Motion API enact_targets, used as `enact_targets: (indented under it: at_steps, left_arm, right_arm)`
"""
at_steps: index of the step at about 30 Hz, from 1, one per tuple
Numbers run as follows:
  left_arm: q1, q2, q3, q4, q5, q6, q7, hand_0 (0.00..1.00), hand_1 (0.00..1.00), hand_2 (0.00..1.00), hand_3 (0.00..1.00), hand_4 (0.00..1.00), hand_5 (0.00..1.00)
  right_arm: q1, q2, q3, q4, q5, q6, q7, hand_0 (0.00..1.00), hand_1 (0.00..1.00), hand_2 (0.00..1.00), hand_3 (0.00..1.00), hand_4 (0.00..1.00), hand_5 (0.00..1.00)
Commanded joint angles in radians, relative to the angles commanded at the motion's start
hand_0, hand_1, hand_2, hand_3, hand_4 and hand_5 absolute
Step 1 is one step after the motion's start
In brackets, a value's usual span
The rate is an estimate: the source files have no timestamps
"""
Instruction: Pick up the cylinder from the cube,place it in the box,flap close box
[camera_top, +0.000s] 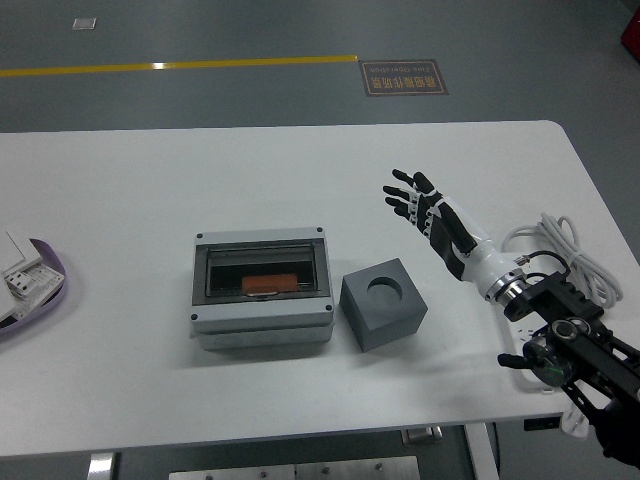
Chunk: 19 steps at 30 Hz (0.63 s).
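Note:
A dark grey cube (385, 303) with an empty round hole in its top sits right of centre on the white table (150, 190). Left of it stands a grey box (262, 287) whose clear flap lies down over an orange cylinder (271, 284) inside. My right hand (425, 210) hovers above and to the right of the cube, fingers spread and holding nothing. The left arm does not show.
A white and purple object (25, 283) lies at the table's left edge. White cables (565, 250) loop near the right edge beside my right arm. A yellow line and a floor sign lie beyond the table.

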Motion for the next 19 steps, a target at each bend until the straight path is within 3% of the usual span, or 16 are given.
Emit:
enact_targets:
  at_steps: [6, 15, 16, 19]
  left_arm:
    - [0.002, 0.003, 0.005, 0.0, -0.001, 0.003, -0.006, 0.514, 0.58, 0.568, 0.583, 0.777, 0.183]
    - [-0.002, 0.004, 0.019, 0.001, -0.01, 0.003, -0.006, 0.513, 0.58, 0.569, 0.591, 0.778, 0.181]
    - [-0.003, 0.005, 0.018, 0.001, -0.009, 0.003, -0.006, 0.512, 0.579, 0.568, 0.623, 0.775, 0.176]
    - [-0.007, 0.007, 0.014, 0.0, -0.007, 0.002, -0.007, 0.512, 0.579, 0.568, 0.623, 0.775, 0.176]
  right_arm:
    - [-0.004, 0.0, 0.003, 0.006, -0.042, -0.085, 0.0, 0.998, 0.998, 0.994, 0.87, 0.998, 0.998]
    - [0.039, 0.022, 0.029, 0.064, -0.368, -0.324, -0.238, 0.998, 0.998, 0.998, 0.841, 0.998, 0.998]
    - [0.042, 0.023, 0.028, 0.064, -0.4, -0.343, -0.257, 0.998, 0.998, 0.998, 0.982, 0.998, 0.645]
    - [0.047, 0.025, 0.022, 0.061, -0.493, -0.369, -0.28, 0.998, 0.998, 0.998, 0.982, 0.998, 0.645]
